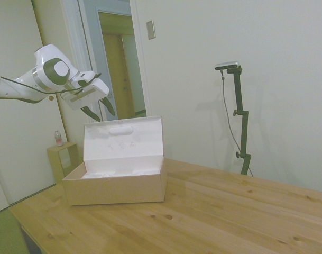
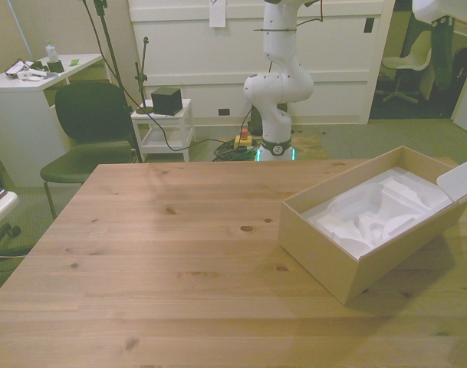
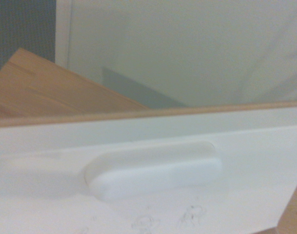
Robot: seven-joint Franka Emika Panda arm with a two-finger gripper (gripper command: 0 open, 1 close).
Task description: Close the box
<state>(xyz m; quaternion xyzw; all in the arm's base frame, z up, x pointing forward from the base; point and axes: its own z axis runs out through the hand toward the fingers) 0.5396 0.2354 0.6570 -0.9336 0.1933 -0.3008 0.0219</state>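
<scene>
Bare wooden table (image 1: 213,211) fills the foreground in the side view. You have the box (image 1: 114,188) sitting near its far end, at the front view's right, wide open, white moulded packing (image 2: 371,215) showing inside. Its lid (image 1: 123,138) stands upright on the hinge, white inner face with the oval embossed mark (image 3: 153,170) turned toward your wrist camera. Your gripper (image 1: 99,110) hangs above and in front of the lid's top edge, fingers spread, grasping nothing and clear of the cardboard. By my reading nothing of the closing is done yet: you would need to push the lid forward and down until it seats.
</scene>
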